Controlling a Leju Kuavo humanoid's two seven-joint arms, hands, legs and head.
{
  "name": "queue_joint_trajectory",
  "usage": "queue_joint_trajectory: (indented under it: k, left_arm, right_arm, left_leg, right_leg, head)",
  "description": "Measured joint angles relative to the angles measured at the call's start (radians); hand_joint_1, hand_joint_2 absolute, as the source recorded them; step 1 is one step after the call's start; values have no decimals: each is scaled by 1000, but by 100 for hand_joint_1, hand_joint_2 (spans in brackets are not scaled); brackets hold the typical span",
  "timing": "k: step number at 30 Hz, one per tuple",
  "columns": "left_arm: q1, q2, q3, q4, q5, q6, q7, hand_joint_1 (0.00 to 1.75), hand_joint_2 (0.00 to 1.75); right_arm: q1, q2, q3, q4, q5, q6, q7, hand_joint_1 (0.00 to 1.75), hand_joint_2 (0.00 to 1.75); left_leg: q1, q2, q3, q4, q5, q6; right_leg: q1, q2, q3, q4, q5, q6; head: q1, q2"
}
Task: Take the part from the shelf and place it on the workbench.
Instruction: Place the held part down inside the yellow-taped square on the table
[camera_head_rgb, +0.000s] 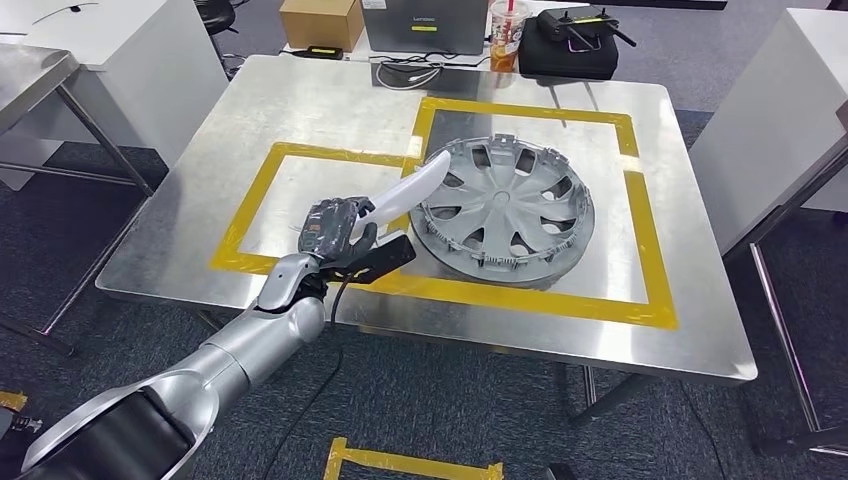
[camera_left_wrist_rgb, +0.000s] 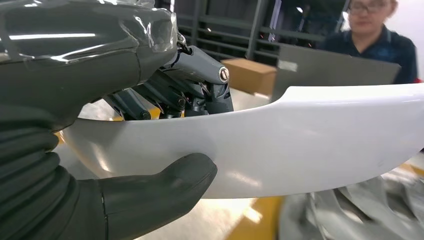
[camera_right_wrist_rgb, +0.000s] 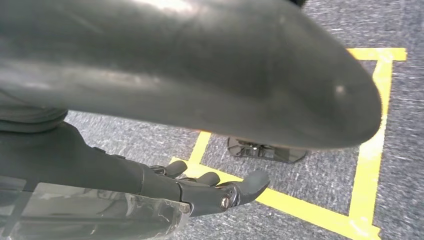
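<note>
The part is a long, curved white panel (camera_head_rgb: 415, 188). My left hand (camera_head_rgb: 338, 228) grips it by its near end, just above the steel workbench (camera_head_rgb: 300, 110). The panel's far tip reaches over the rim of a grey wheel cover (camera_head_rgb: 505, 212), which lies flat inside the larger yellow taped square. In the left wrist view the thumb (camera_left_wrist_rgb: 165, 192) presses under the white panel (camera_left_wrist_rgb: 310, 140) and the fingers (camera_left_wrist_rgb: 200, 90) clamp it from the other side. My right hand (camera_right_wrist_rgb: 200, 192) hangs over grey carpet with its fingers loosely extended and nothing in it.
At the workbench's far edge stand a cardboard box (camera_head_rgb: 320, 22), a laptop (camera_head_rgb: 425, 25), a drink cup (camera_head_rgb: 507, 35) and a black case (camera_head_rgb: 570, 48). A person (camera_left_wrist_rgb: 372, 30) sits behind the laptop. White cabinets flank the bench on both sides.
</note>
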Motion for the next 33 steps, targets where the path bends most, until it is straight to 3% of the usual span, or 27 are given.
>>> queue_joint_trajectory:
  k: [2,4,6,9,10,11,12,14,16,17,21,24,26,27,28,30,31,33]
  left_arm:
    - [-2,1,5,12,-21,20,21,175,175]
    - [-2,3,12,23,-37,31,39,175,175]
    - [-4,4,18,31,-53,38,53,175,175]
    - [-5,2,20,44,-82,50,75,175,175]
    - [-2,3,21,49,-91,52,81,175,175]
    - [1,3,21,54,-99,52,87,175,175]
    - [3,3,21,58,-105,53,92,175,175]
    - [4,3,23,65,-114,55,101,175,175]
    - [3,3,27,70,-120,54,108,175,175]
    - [3,4,30,72,-121,52,111,175,175]
    - [3,6,45,84,-115,25,113,175,175]
    - [4,7,58,91,-100,-16,107,175,175]
    - [10,8,66,98,-93,-42,106,175,175]
    - [12,8,69,101,-91,-52,106,175,175]
    - [13,9,72,102,-90,-61,106,175,175]
    - [8,9,78,104,-90,-78,105,175,175]
    - [5,9,81,104,-89,-85,105,175,175]
    - [2,9,87,104,-88,-94,103,175,175]
  right_arm:
    - [1,3,-3,0,0,0,1,0,0]
    - [3,3,-5,0,0,2,5,0,0]
    - [3,1,-7,0,0,5,7,0,0]
    - [4,-4,-9,2,0,8,11,0,0]
    - [5,-7,-9,2,0,13,14,0,0]
    - [6,-12,-8,3,0,19,16,0,0]
    - [6,-17,-7,3,0,27,17,0,0]
    - [4,-28,-5,4,0,40,20,0,0]
    - [2,-35,-5,4,0,47,23,0,0]
    - [1,-37,-5,4,0,49,24,0,0]
    - [-1,-39,-4,4,0,52,24,0,0]
    - [-4,-40,1,4,0,53,24,0,0]
    - [-4,-41,5,4,0,56,25,0,0]
    - [-4,-41,6,4,0,57,25,0,0]
    - [-5,-41,8,4,0,58,25,0,0]
    - [-7,-41,10,4,0,60,27,0,0]
    - [-9,-41,11,4,0,61,29,0,0]
    - [-12,-40,13,4,0,62,33,0,0]
  left_leg:
    - [-7,1,27,-52,8,8]
    - [-8,1,31,-61,13,16]
    - [-4,0,39,-76,24,29]
    - [-5,0,41,-83,30,38]
    - [-7,-1,40,-82,30,38]
    - [-7,-2,40,-82,29,38]
    - [-7,-2,40,-81,29,38]
    - [-7,-5,39,-75,26,33]
    - [-11,-7,33,-64,20,24]
    - [-12,-7,30,-60,18,19]
    - [-8,-6,15,-33,-3,-1]
    - [0,-2,-62,133,-87,-17]
    - [4,-2,-107,220,-110,-20]
    - [5,-1,-105,211,-95,-19]
    - [5,-1,-84,165,-66,-16]
    - [1,-1,-17,28,-5,-4]
    - [-2,0,9,-21,9,2]
    - [-10,0,26,-52,10,10]
  right_leg:
    - [2,-1,-2,-1,1,7]
    - [0,-2,-4,-3,2,18]
    - [0,-2,-21,28,-17,21]
    - [-1,-1,-106,210,-93,12]
    - [-1,-1,-132,264,-108,14]
    - [-1,-2,-142,284,-110,19]
    - [-2,-2,-132,264,-97,27]
    - [-4,-2,-66,133,-46,42]
    - [-2,-2,-9,25,-14,37]
    - [0,-1,1,6,-10,30]
    - [-2,-1,3,1,-7,6]
    - [-4,-1,5,1,-7,-5]
    - [-2,-1,5,1,-8,-7]
    - [-2,-1,5,1,-8,-7]
    - [-1,0,6,1,-8,-7]
    - [2,0,7,1,-9,-6]
    - [3,0,6,1,-8,-3]
    - [4,-1,3,0,-7,5]
  head:
    - [0,0]
    - [0,0]
    - [1,0]
    - [3,0]
    - [3,0]
    - [3,0]
    - [3,0]
    - [3,0]
    - [2,0]
    - [1,0]
    - [-2,0]
    - [-8,0]
    - [-8,0]
    - [-8,0]
    - [-8,0]
    - [-7,0]
    - [-7,0]
    - [-7,0]
